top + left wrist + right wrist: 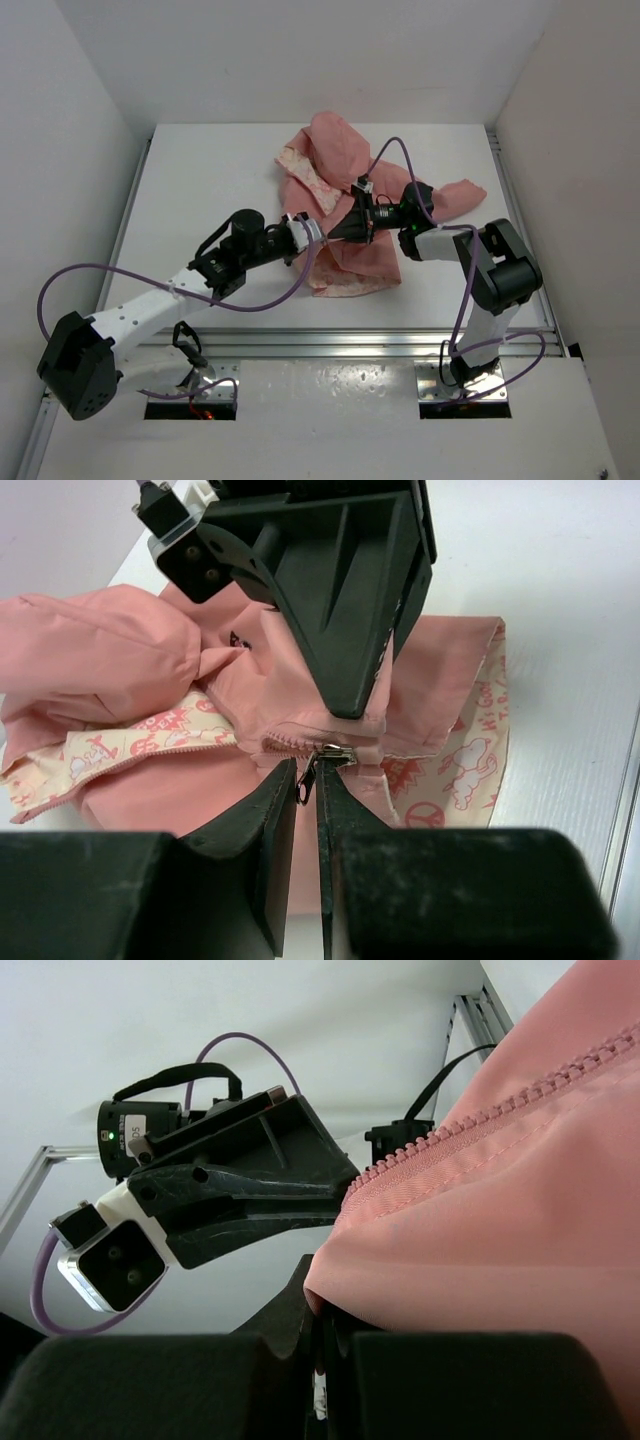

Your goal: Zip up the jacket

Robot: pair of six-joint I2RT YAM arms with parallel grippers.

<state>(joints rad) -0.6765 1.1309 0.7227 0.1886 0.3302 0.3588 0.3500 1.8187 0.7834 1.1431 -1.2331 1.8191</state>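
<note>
The salmon-pink jacket (335, 150) lies crumpled at the back middle of the table, its cream printed lining (455, 765) showing. My left gripper (308, 775) is slightly open around the metal zipper pull (303, 790), which hangs from the slider (338, 749) at the bottom end of the zipper teeth. My right gripper (350, 708) comes in from the opposite side, shut on the pink fabric right behind the slider. In the right wrist view my right gripper (325, 1305) pinches a fold of the jacket (520, 1210) below the zipper teeth. In the top view both grippers meet tip to tip, left (318, 233) and right (340, 228).
A white table (200, 190) with white walls on three sides. An aluminium rail (330, 345) runs along the near edge. Purple cables (270, 300) loop off both arms. The left arm's camera housing (110, 1260) sits close to the right gripper.
</note>
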